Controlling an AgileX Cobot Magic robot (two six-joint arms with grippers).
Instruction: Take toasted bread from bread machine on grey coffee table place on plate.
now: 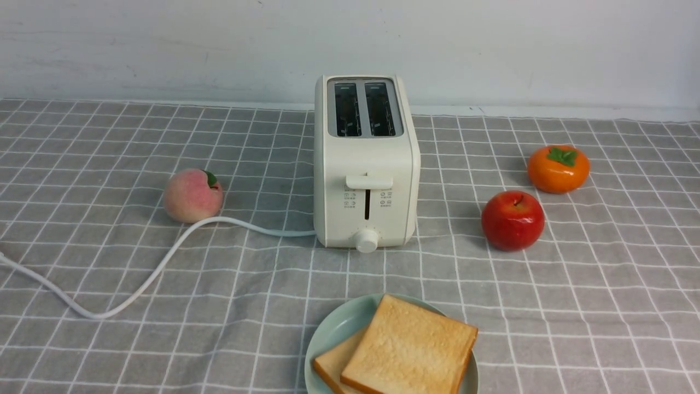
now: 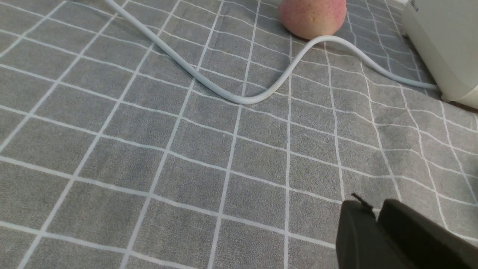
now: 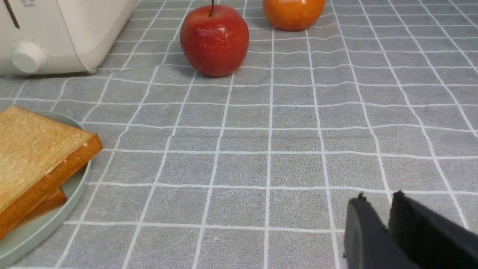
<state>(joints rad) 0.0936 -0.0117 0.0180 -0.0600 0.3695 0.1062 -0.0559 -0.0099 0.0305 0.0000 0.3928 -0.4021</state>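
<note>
Both square golden toast slices [image 1: 410,347] lie stacked on the pale mint-green round plate [image 1: 333,334] at the bench's near edge. The cream-white two-slot toaster [image 1: 365,164] mid-bench shows empty slots. Left gripper [image 2: 375,213] and right gripper [image 3: 377,209] hover over bare grey checked cloth [image 1: 109,246], both nearly together, holding nothing. Task looks finished; next likely just retreating.

Golden-tan toast [image 1: 409,350] on mint-green plate [image 1: 333,328]; cream toaster [image 1: 365,164]; grey white-checked cloth [image 1: 109,339]; red apple [image 1: 512,220].
</note>
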